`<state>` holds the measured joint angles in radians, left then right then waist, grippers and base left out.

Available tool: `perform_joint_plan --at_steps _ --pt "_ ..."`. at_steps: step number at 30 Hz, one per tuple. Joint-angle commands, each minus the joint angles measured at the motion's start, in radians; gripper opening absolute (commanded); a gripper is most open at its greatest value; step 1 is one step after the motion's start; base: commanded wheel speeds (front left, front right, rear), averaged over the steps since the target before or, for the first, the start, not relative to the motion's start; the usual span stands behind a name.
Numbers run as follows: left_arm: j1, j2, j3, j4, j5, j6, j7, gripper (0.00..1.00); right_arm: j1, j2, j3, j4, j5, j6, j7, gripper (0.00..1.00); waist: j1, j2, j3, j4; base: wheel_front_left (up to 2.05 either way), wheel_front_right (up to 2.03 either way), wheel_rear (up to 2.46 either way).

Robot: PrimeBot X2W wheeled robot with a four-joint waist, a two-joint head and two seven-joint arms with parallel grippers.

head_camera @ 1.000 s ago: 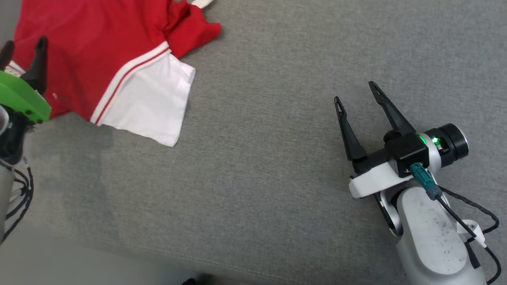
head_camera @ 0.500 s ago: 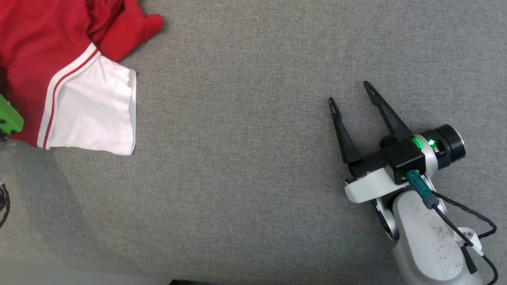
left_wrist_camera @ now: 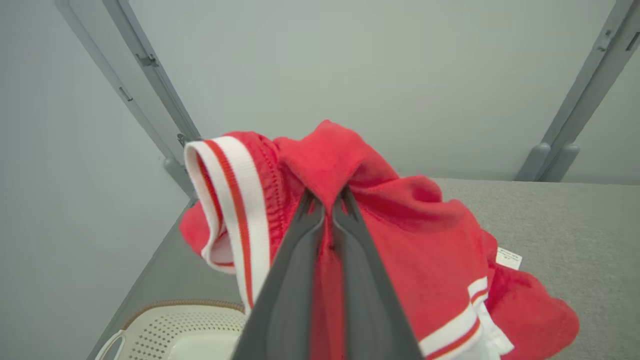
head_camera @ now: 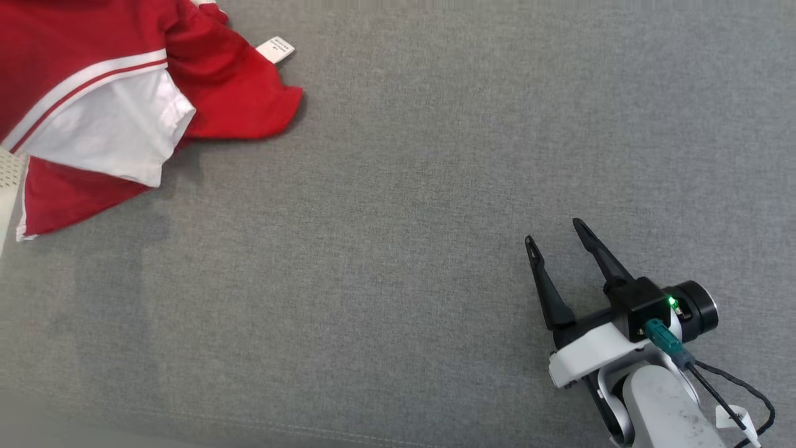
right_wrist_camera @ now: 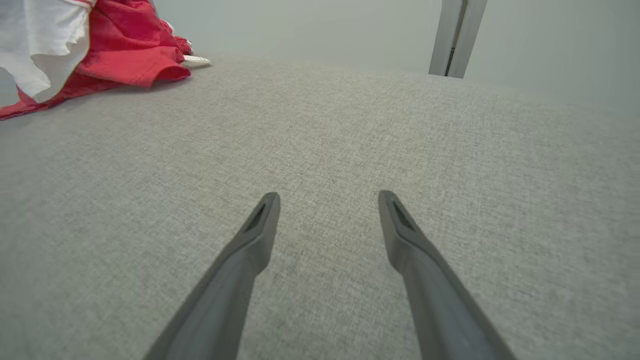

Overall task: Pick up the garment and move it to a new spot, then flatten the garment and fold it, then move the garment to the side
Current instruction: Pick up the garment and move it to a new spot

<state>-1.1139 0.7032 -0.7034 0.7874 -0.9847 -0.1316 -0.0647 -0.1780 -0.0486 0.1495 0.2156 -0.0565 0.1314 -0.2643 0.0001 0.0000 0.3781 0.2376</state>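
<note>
At the far left of the grey table [head_camera: 398, 249], held the red and white garment [head_camera: 93, 74] pinched tight in the left gripper [left_wrist_camera: 327, 200], right gripper [head_camera: 554, 231] spread wide, well apart.

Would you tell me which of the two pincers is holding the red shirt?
The left pincer: it is shut on a fold of the red shirt, while the right pincer stands open over the grey surface.

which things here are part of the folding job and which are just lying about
Job: red cloth garment with white sleeves and striped trim; grey fabric work surface
Lying about: white perforated plastic basket; grey metal frame posts
</note>
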Motion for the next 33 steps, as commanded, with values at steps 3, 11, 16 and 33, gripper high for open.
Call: perform_joint_plan --at_steps 3,11,16,33 --pt "-0.013 0.027 -0.014 -0.095 0.000 0.002 0.014 0.00 0.041 -0.003 0.000 -0.001 0.032 -0.001 0.000 1.00 -0.0001 0.0000 -0.139 0.014 0.00 0.00 0.00" --pt "0.052 0.088 -0.011 -0.511 -0.057 0.047 0.106 0.00 0.116 -0.003 -0.029 -0.024 0.086 -0.001 0.000 1.00 -0.0001 0.0000 -0.222 -0.048 0.00 0.00 0.00" --pt "0.116 0.114 -0.012 -0.779 -0.107 0.111 0.159 0.00 0.136 -0.003 -0.036 -0.042 0.104 -0.001 0.000 1.00 -0.0001 0.0000 -0.236 -0.116 0.00 0.00 0.00" --pt "0.298 -0.149 -0.266 -0.792 -0.093 0.208 0.217 0.00 0.119 -0.002 0.034 -0.091 0.192 -0.001 0.000 1.00 -0.0001 0.0000 -0.204 -0.515 0.00 0.00 0.00"
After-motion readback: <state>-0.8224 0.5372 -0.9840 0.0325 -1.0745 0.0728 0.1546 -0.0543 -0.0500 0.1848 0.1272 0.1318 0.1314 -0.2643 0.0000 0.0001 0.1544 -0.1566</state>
